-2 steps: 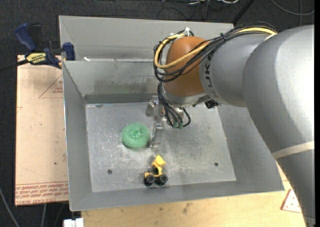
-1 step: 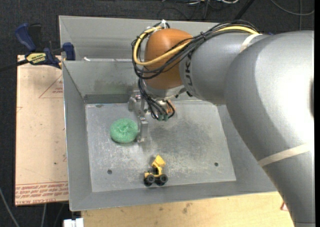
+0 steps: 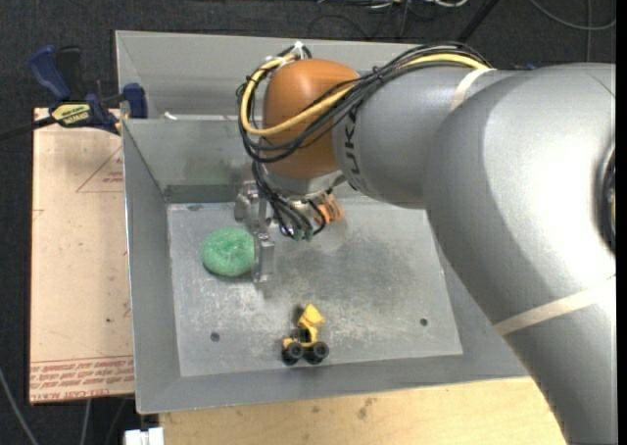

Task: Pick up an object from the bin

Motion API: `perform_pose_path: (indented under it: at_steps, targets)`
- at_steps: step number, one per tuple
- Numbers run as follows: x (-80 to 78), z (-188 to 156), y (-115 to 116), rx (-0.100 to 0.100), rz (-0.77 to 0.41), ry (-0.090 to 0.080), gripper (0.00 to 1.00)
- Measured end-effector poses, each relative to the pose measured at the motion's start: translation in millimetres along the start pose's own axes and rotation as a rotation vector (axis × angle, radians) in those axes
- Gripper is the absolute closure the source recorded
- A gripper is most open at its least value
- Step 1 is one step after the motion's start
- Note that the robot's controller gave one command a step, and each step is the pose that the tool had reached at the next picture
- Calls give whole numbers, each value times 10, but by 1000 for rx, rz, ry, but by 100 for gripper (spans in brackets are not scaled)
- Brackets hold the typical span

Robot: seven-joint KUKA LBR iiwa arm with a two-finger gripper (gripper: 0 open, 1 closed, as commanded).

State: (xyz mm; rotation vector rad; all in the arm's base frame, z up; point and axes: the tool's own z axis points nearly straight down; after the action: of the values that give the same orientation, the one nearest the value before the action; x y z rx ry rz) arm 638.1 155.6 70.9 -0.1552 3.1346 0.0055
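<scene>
My gripper (image 3: 263,262) hangs low over the left middle of the bin floor, its one visible finger reaching down just right of a round green spongy lump (image 3: 228,253). The finger stands at the lump's right edge; whether it touches it I cannot tell. A small yellow toy vehicle with black wheels (image 3: 306,335) lies near the bin's front edge, well below the gripper and apart from it.
The arm and its orange wrist cover with cables span the right and upper part of the bin. Sloped bin walls rise close on the left and back.
</scene>
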Motion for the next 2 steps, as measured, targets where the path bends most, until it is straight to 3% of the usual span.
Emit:
perform_pose_path:
  at_steps: [1, 2]
  targets:
    - [-116, 6, 84, 2, -99, -1, 100]
    - [-116, 6, 83, 1, -99, -1, 0]
